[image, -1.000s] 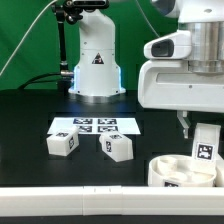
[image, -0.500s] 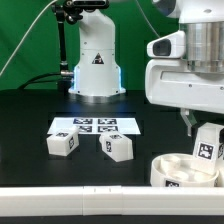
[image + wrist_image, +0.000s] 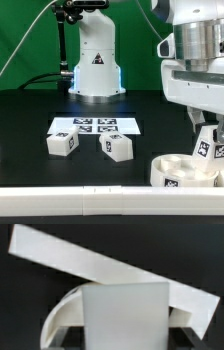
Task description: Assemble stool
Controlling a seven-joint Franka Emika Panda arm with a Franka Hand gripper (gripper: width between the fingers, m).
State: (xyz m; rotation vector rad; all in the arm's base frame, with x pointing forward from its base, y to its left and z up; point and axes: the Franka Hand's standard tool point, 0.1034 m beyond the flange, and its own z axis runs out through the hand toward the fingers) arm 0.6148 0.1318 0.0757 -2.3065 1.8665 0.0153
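You have the claw clamped on a white tagged leg at the frame's right edge, standing in the ring-shaped seat in the lower right corner. A second leg and third leg lie left of centre on the desk, below the marker board

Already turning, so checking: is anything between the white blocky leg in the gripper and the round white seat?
Nothing visible. The white blocky plastic leg, held in the gripper, is being turned in the round white ring-shaped seat; two loose white leg blocks lie off toward the exterior view's left.
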